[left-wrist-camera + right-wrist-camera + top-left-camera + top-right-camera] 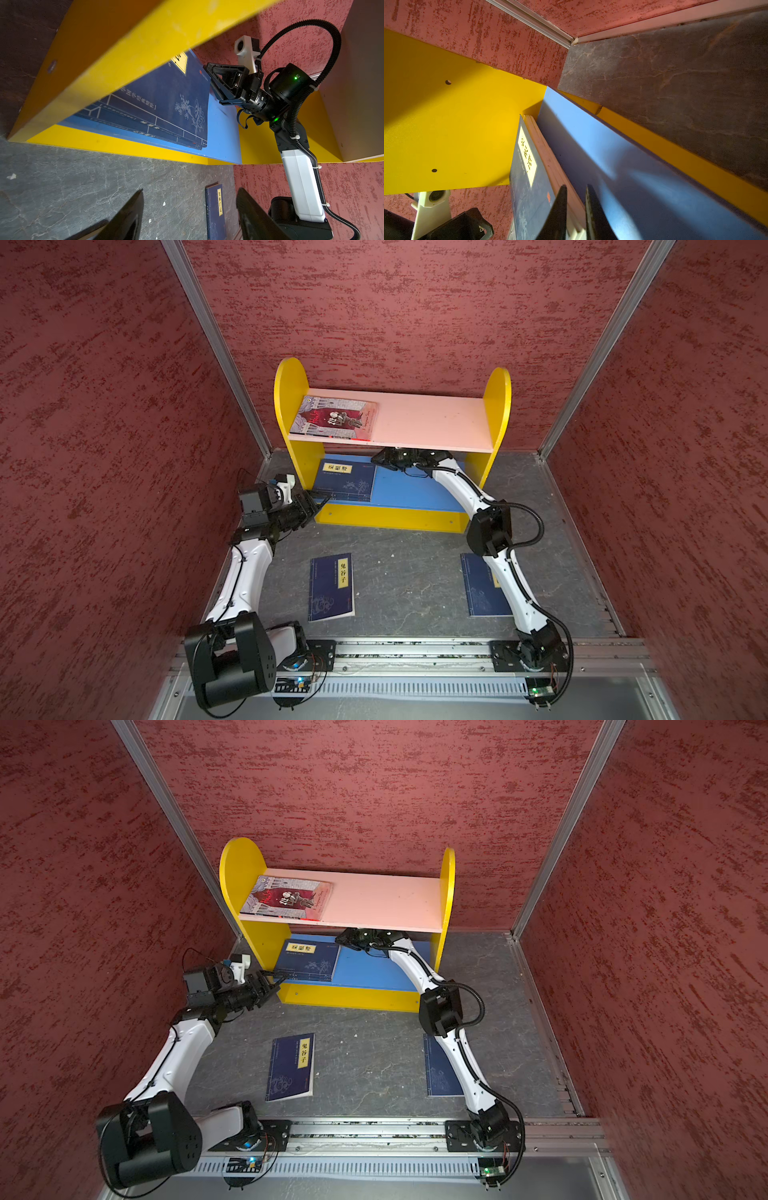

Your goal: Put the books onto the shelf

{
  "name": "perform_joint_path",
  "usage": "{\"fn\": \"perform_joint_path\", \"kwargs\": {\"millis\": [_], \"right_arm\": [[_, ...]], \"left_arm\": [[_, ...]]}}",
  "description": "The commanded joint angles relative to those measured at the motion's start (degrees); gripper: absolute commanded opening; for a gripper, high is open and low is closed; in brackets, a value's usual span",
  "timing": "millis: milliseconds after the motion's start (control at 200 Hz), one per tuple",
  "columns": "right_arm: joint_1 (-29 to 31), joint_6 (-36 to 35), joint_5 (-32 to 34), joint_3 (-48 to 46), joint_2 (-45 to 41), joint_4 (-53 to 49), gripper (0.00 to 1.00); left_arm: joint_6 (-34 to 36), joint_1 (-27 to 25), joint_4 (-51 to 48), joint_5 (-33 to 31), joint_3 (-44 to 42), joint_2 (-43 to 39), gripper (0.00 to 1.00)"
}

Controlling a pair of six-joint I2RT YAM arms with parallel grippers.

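Observation:
The shelf [436, 418] [386, 898] stands at the back wall. A red-and-grey book [334, 416] [289, 896] lies flat on its pink upper board. Two stacked navy books [347, 481] [309, 961] [162, 97] [529, 187] rest at the left of the blue lower board [415, 489]. My right gripper [376, 460] [205, 67] [576, 186] reaches under the pink board and is shut on the stack's far right corner, with page edges in the narrow gap. My left gripper [320, 504] [190, 189] is open and empty by the stack's near left corner.
Two more navy books lie flat on the grey floor. One book [331, 587] [291, 1067] is at the front left. The other book [482, 589] [216, 212] is partly under my right arm. Red walls close in on three sides, and a metal rail [415, 651] runs along the front.

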Motion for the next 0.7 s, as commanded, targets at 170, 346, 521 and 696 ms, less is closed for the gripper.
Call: {"fn": "perform_joint_path", "kwargs": {"millis": [170, 346, 521, 696], "right_arm": [[1.0, -0.9, -4.6, 1.7, 2.1, 0.5, 0.14], [1.1, -2.5, -4.7, 1.7, 2.0, -1.8, 0.13], [1.1, -2.4, -5.5, 1.7, 1.7, -1.4, 0.02], [1.5, -2.5, -6.7, 1.8, 1.4, -1.0, 0.03]], "left_arm": [[1.0, -0.2, 2.0, 0.4, 1.3, 1.0, 0.71], [1.0, -0.2, 1.9, 0.4, 1.6, 1.2, 0.71], [1.0, -0.2, 1.8, 0.5, 1.6, 0.9, 0.71], [1.1, -0.2, 1.8, 0.4, 1.6, 0.8, 0.71]]}}
